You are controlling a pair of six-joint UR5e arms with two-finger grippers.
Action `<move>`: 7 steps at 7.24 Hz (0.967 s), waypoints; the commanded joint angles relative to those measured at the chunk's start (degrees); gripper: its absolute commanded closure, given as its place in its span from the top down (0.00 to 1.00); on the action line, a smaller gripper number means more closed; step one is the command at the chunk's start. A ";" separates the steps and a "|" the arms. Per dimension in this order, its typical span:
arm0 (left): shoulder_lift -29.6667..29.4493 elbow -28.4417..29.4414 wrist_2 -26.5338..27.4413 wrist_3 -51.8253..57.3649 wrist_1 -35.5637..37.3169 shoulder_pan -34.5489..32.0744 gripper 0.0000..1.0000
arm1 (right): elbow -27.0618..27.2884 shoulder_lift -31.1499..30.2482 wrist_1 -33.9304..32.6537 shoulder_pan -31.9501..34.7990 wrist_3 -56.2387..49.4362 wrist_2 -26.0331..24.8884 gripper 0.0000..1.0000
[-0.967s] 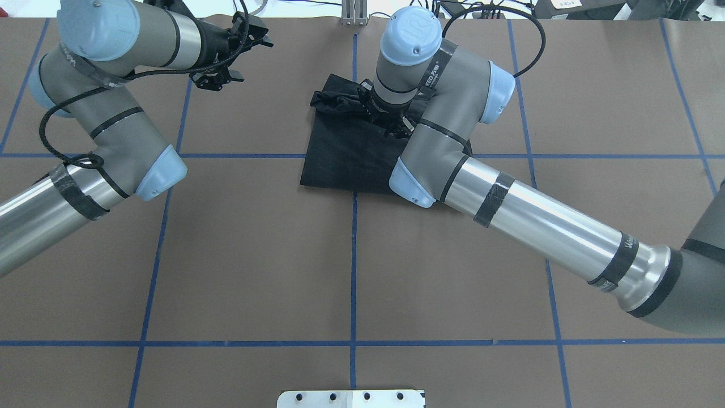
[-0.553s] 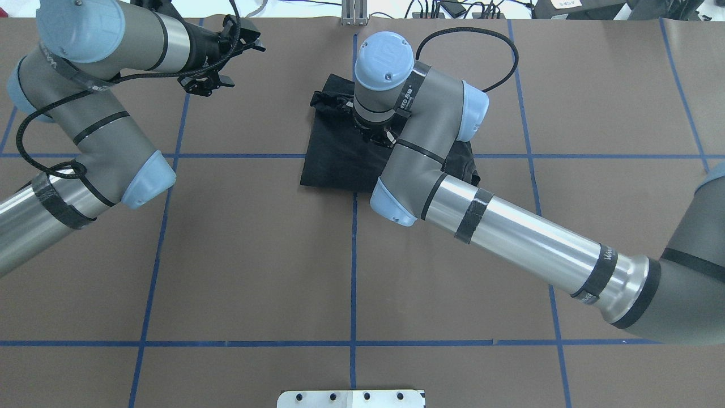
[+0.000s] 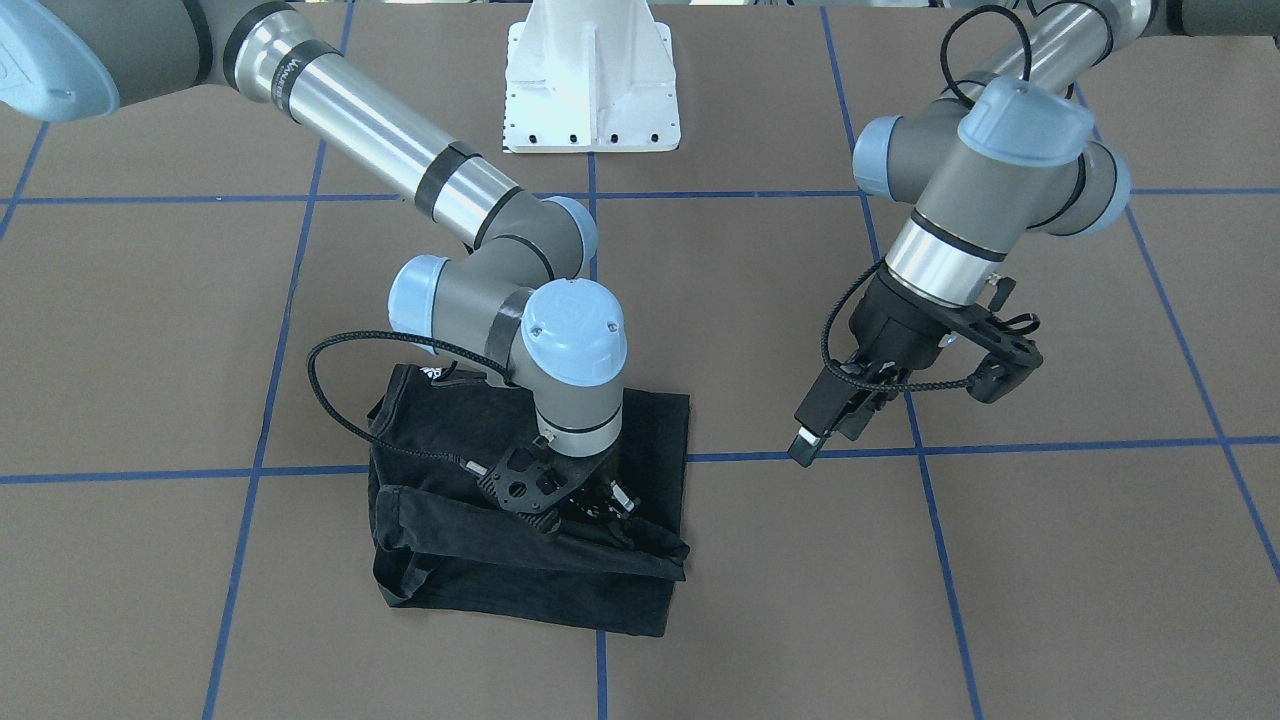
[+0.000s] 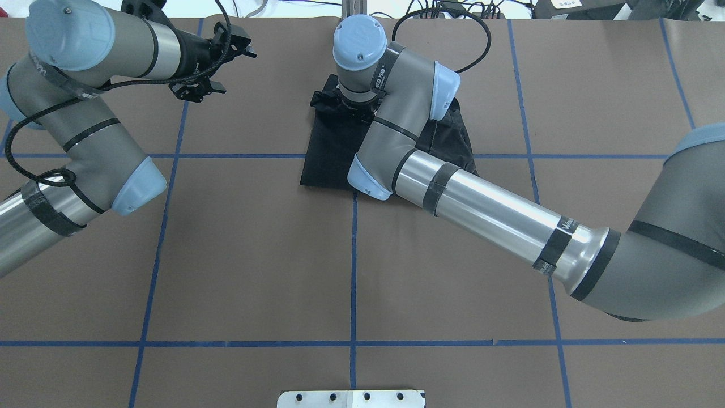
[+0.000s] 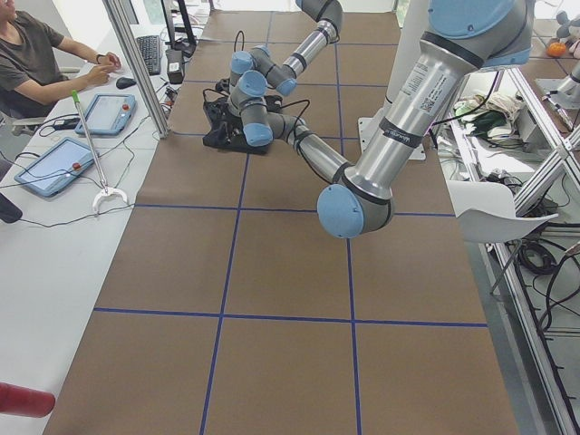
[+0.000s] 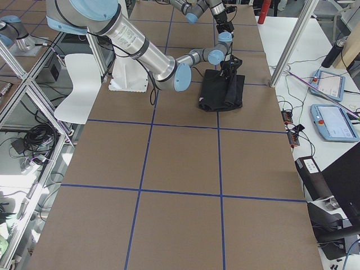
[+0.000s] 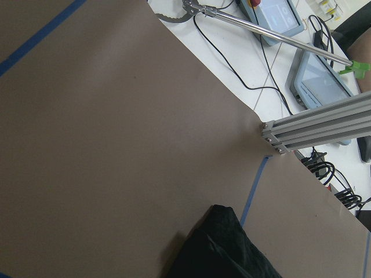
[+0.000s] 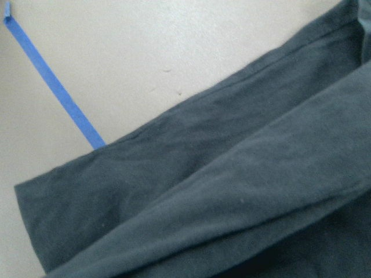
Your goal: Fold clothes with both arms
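Observation:
The black T-shirt (image 3: 440, 425) lies folded on the brown table, far centre in the overhead view (image 4: 325, 150), a small white logo showing. My right gripper (image 3: 575, 512) stands low over its operator-side edge, apparently shut on a raised fold of cloth running along that edge. From overhead the right wrist hides those fingers. Close dark fabric (image 8: 232, 202) fills the right wrist view. Well to the shirt's side, my left gripper (image 3: 920, 400) hangs above bare table, open and holding nothing (image 4: 229, 71). A corner of the shirt (image 7: 226, 249) shows in the left wrist view.
Blue tape lines (image 4: 353, 255) grid the table. The white pedestal base (image 3: 590, 90) sits at the robot's edge. An aluminium post (image 4: 354, 11) rises at the far edge. Beyond it, tablets (image 5: 54, 163) and a seated person (image 5: 36, 54) occupy a side desk.
My right wrist has moved left across the shirt with the fold, uncovering the shirt's right part. The left arm has drawn back a little to the left, still open.

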 commanded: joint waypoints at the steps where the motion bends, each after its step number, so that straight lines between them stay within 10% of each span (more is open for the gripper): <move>1: 0.67 -0.61 0.20 -0.09 -0.03 0.00 0.95 | -13.29 5.90 7.38 3.47 -0.36 -0.12 0.00; 7: 4.27 -2.37 0.47 0.00 -0.29 0.18 0.96 | -19.68 8.31 11.28 11.47 -6.03 4.96 0.00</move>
